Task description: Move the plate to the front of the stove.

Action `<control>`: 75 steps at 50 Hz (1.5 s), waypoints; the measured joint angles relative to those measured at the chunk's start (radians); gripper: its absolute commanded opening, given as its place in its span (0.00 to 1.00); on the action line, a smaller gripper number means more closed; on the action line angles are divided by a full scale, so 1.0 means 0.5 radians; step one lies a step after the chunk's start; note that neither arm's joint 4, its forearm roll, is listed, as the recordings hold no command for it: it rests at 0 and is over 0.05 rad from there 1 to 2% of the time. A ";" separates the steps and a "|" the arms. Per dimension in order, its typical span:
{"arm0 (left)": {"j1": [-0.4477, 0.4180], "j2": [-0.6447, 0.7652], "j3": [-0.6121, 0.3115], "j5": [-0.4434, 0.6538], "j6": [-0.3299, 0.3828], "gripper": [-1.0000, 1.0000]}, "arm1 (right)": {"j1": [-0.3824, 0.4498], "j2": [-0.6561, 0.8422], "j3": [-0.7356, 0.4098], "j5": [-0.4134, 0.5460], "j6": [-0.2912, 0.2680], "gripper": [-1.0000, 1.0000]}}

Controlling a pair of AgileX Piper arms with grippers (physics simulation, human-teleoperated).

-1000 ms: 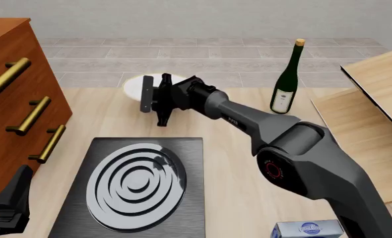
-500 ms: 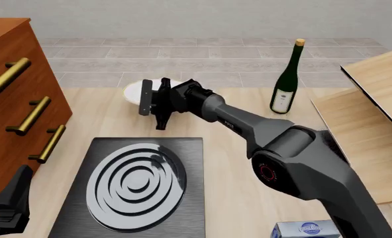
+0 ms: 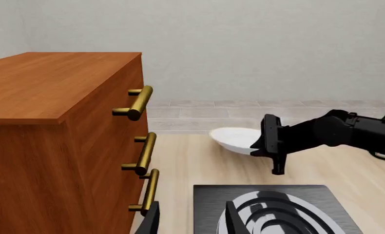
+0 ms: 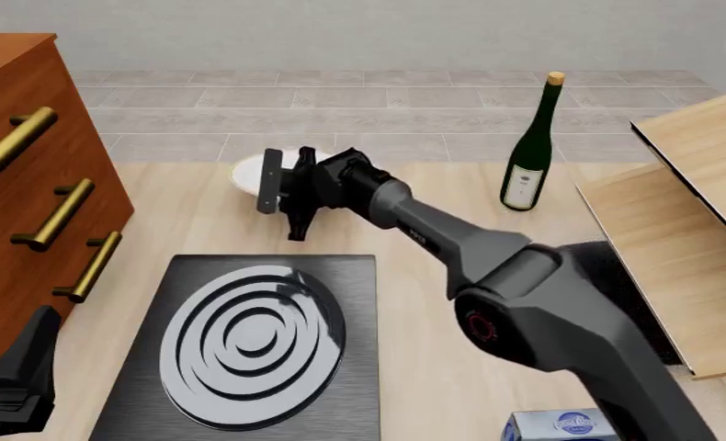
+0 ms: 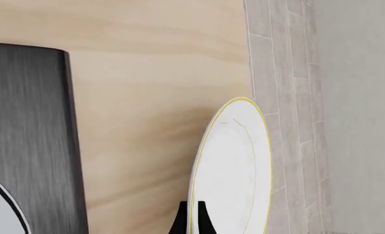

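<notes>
The white plate (image 4: 248,171) with its thin yellow rim (image 5: 235,165) is at the far side of the table, beyond the stove's back edge, and looks tilted. My right gripper (image 4: 279,195) reaches across to it and is shut on its near rim (image 5: 191,222). From the left wrist camera, the plate (image 3: 235,139) juts out behind that gripper (image 3: 270,146). The black stove (image 4: 345,276) with its ringed silver burner (image 4: 253,335) lies on the near side. My left gripper (image 4: 20,386) rests open at the near left, beside the stove (image 3: 205,195).
A wooden dresser (image 4: 32,184) with brass handles stands along the left. A green wine bottle (image 4: 528,152) stands at the far right. Light wooden boards (image 4: 682,230) lie on the right, and a blue box (image 4: 572,427) sits at the near edge.
The right arm's elbow has swung left. The gripper and the plate have shifted slightly towards the near side. The left gripper has not moved.
</notes>
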 measured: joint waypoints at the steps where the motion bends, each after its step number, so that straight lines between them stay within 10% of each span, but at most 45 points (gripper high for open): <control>1: 0.000 0.000 0.000 0.000 0.000 1.00 | 0.000 0.008 -0.015 0.008 0.001 0.00; 34: 0.000 0.000 0.000 0.000 0.000 1.00 | 0.000 0.362 -0.698 0.366 0.073 0.00; 75: 0.000 0.000 0.000 0.000 0.000 1.00 | 0.023 0.490 -0.850 0.449 0.190 0.00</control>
